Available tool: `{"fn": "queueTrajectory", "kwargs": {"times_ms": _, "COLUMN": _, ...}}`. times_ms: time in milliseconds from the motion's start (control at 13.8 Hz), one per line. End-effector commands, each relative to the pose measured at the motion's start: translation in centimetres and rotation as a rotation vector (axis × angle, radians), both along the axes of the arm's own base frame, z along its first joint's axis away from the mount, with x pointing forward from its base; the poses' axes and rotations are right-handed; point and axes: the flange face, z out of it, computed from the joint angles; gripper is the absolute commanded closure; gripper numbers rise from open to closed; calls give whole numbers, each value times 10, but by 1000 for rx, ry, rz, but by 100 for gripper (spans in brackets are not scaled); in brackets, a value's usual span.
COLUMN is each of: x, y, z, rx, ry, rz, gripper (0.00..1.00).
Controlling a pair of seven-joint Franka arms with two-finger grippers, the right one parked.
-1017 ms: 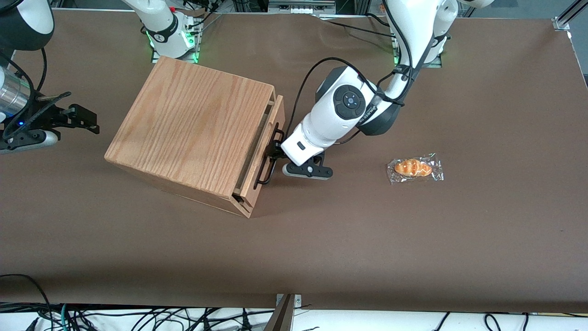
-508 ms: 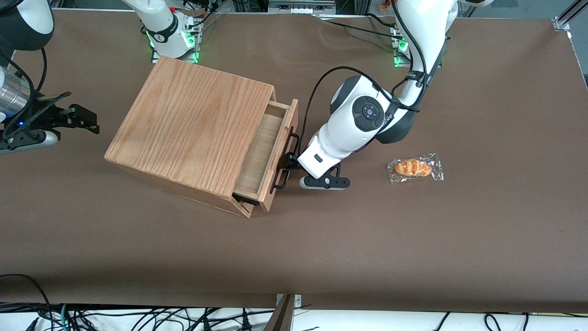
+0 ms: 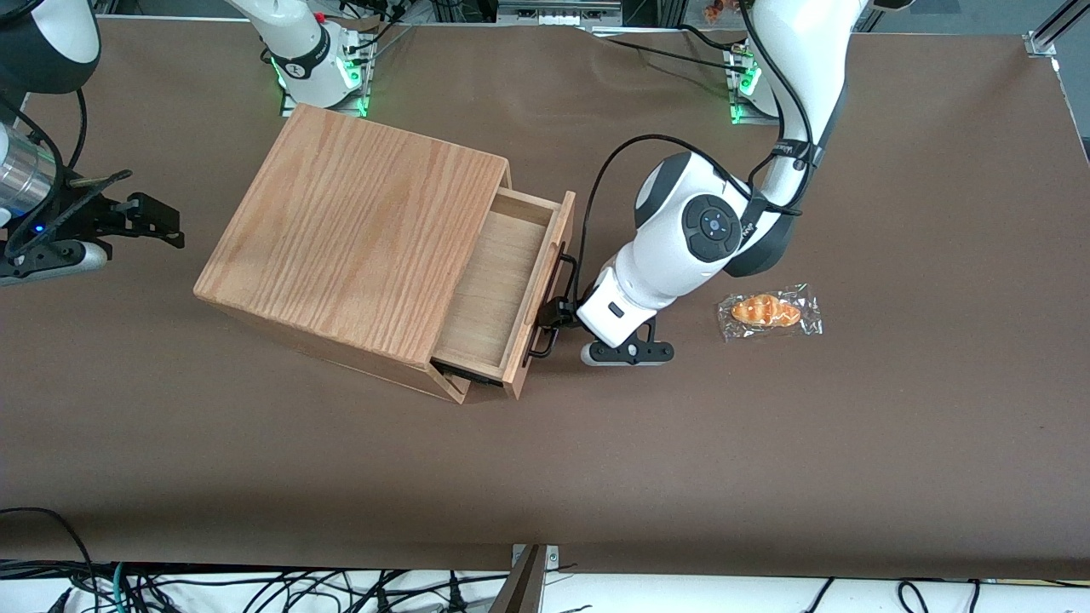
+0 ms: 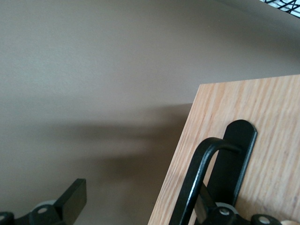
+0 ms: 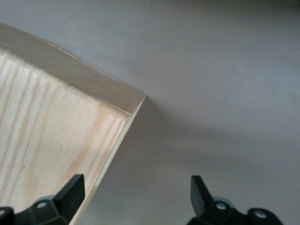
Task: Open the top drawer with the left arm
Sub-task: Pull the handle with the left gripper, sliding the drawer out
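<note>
The top drawer (image 3: 496,274) of the oak-grain box (image 3: 353,230) stands pulled out, its bare wooden floor showing. A thin black wire handle (image 3: 546,339) runs along the drawer front (image 4: 262,122). The left arm (image 3: 694,234) reaches down to it, and its black gripper (image 3: 556,314) sits at the middle of that handle. In the left wrist view the gripper (image 4: 140,208) is open: one finger (image 4: 213,208) is tucked between the handle bar (image 4: 194,183) and the drawer front, while the other fingertip (image 4: 72,199) hangs over bare table beside the drawer.
A wrapped pastry (image 3: 768,311) lies on the brown table (image 3: 596,451) close to the working arm's wrist, toward the working arm's end. Arm bases with green lights (image 3: 319,72) stand at the table's edge farthest from the front camera.
The drawer has slid steadily farther out of the box over the last second. The gripper has travelled with the handle toward the pastry, and the arm's elbow has swung the same way.
</note>
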Motion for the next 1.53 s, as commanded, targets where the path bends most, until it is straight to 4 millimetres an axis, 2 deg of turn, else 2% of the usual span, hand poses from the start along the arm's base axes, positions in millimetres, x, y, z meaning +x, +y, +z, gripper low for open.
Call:
{"fn": "queueTrajectory", "kwargs": {"times_ms": 0, "x": 12, "y": 18, "z": 5, "rx": 22, "ry": -15, "rz": -11, "gripper": 0}}
{"fn": "queueTrajectory", "kwargs": {"times_ms": 363, "x": 22, "y": 34, "z": 5, "rx": 16, "ry": -11, "rz": 13, "gripper": 0}}
{"fn": "queueTrajectory", "kwargs": {"times_ms": 1453, "x": 27, "y": 43, "z": 6, "rx": 8, "ry": -6, "rz": 31, "gripper": 0}}
